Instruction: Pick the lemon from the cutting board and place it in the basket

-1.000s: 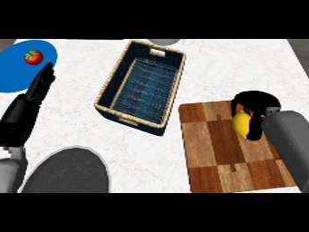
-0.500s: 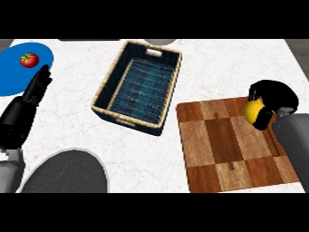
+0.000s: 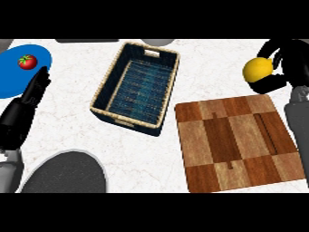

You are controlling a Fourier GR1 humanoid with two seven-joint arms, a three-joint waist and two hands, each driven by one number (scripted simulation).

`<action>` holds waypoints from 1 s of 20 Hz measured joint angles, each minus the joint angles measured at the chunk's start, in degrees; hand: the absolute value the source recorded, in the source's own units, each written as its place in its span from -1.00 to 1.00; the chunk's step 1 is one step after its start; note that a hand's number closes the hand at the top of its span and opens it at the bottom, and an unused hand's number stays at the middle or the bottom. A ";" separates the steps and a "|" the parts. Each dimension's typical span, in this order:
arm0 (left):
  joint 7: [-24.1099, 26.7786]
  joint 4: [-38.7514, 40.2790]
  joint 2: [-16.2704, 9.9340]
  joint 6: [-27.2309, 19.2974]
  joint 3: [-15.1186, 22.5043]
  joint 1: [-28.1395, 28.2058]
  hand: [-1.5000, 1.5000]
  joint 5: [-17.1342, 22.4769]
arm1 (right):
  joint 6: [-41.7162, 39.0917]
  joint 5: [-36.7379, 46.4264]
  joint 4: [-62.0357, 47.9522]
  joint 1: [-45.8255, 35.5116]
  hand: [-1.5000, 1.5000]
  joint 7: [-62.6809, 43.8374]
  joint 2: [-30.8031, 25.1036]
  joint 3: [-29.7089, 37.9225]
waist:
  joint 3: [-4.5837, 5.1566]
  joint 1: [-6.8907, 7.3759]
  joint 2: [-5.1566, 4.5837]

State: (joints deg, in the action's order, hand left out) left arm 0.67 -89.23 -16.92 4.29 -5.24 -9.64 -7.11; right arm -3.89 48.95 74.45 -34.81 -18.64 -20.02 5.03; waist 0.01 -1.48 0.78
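Observation:
The yellow lemon (image 3: 257, 69) is held off the board at the upper right, with my right hand (image 3: 294, 63) curled round it from the right. The wooden checkered cutting board (image 3: 235, 140) lies below it with nothing on it. The woven basket (image 3: 103, 94), dark blue inside, stands left of the board, near the middle. My left hand (image 3: 24, 106) rests at the left with its fingers straight, pointing up toward the blue plate.
A blue plate (image 3: 6, 77) at the upper left carries a red tomato (image 3: 27, 61). A dark grey round object (image 3: 66, 173) sits at the lower left. Grey shapes (image 3: 86, 41) show at the counter's far edge.
My right hand has lifted the lemon up off the cutting board and carried it toward the upper right. The left hand has stayed put.

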 measured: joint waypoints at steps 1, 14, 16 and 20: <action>-0.26 -0.47 -0.18 0.22 -0.06 0.18 0.00 0.15 | -0.09 -2.01 2.18 -1.09 1.00 -0.05 0.71 1.11 | -0.02 0.09 0.10; 0.17 0.29 -0.35 1.49 -0.28 -1.46 0.00 0.12 | -11.15 -14.49 15.02 -24.97 1.00 -17.44 5.98 2.51 | 0.06 1.76 -0.55; -0.42 0.60 0.19 1.24 0.03 -2.49 0.00 -0.12 | -12.05 -15.28 12.48 -29.67 1.00 -19.91 6.75 2.38 | 0.07 1.88 -0.64; -1.06 -0.18 0.71 1.11 0.64 -2.67 0.00 -0.72 | -12.53 -15.90 5.48 -38.07 1.00 -23.54 8.86 1.83 | 0.07 2.30 -0.73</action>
State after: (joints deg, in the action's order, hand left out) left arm -0.39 -89.41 -16.21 5.40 -4.60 -12.31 -7.82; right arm -16.42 33.05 79.92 -72.88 -42.19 -11.16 6.86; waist 0.08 0.82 0.05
